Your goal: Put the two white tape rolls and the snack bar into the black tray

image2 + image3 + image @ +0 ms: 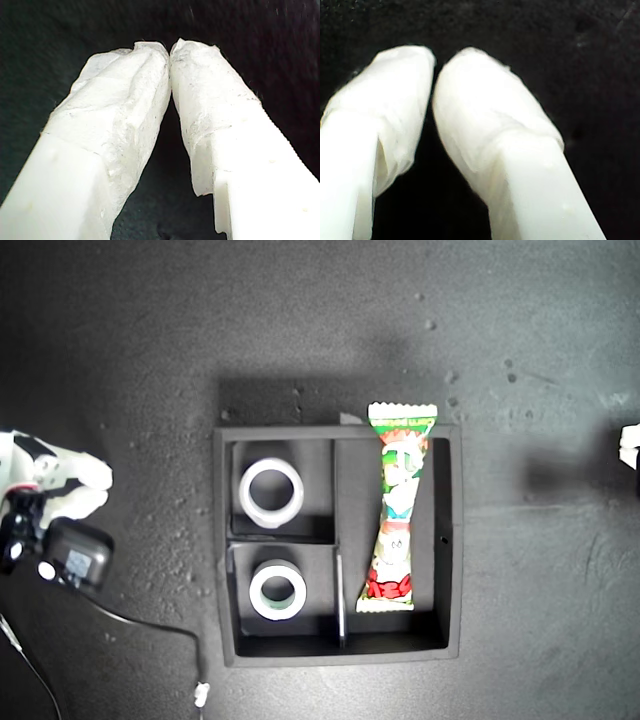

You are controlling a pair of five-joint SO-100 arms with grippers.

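Note:
The black tray [453, 540] lies in the middle of the exterior view. The larger all-white tape roll [271, 492] sits in its upper small compartment. The smaller tape roll [278, 590], with a greenish core, sits in the lower small one. The snack bar [398, 505] lies along the long compartment, its top crimped end resting over the tray's far wall. My first gripper [170, 47] is shut with its wrapped fingertips touching and nothing between them, over bare black surface. My second gripper [434, 75] is also shut on nothing. The wrist views do not show which arm is which.
An arm with white-wrapped fingers [70, 485] and a black camera block [75, 552] sits at the exterior view's left edge, away from the tray. Its cable [150, 623] trails toward the tray's lower corner. A sliver of the other arm [630, 445] shows at the exterior view's right edge.

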